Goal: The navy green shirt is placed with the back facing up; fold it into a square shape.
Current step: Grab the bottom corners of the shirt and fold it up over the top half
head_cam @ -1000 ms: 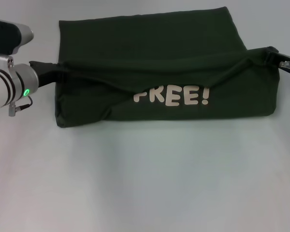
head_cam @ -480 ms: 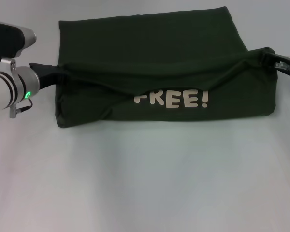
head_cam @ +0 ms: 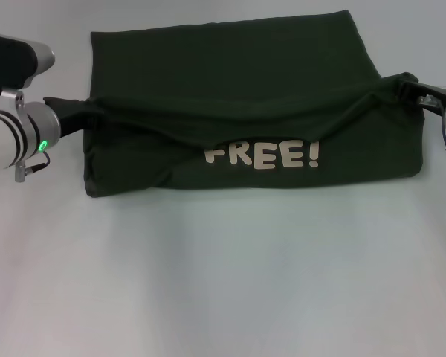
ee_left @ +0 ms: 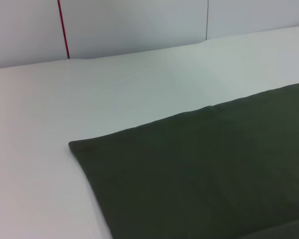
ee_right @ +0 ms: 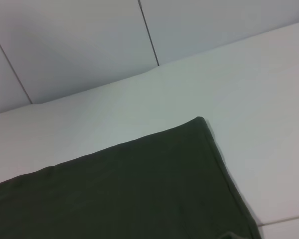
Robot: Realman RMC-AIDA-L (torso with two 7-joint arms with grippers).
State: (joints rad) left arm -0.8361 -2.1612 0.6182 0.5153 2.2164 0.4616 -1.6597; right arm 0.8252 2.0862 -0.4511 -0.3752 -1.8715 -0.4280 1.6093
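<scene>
From above, the shirt (head_cam: pixel 230 104) is lying across the white table (head_cam: pixel 223 282), and both arms are holding a folded-over layer up by its two ends. The left gripper (head_cam: pixel 85 110) is pinching the cloth at its own side, its fingers buried in a bunched corner, so they are closed on fabric. The right gripper (head_cam: pixel 415 83) is doing the same at the opposite end, clamped on a raised peak of cloth. Between the two grippers the lifted edge is sagging in a shallow curve, and below it the "FREE!" lettering (head_cam: pixel 262 155) is showing, so the front is being turned outward; I judge they are holding this edge almost still, about to let it go to lay it flat as one fold toward a square. In the left wrist view, only a flat far corner of the shirt (ee_left: pixel 199 169) is lying ahead of that gripper, no fingers showing. The right wrist view is likewise giving just the other far corner (ee_right: pixel 139 184) on the table, beyond its gripper.
</scene>
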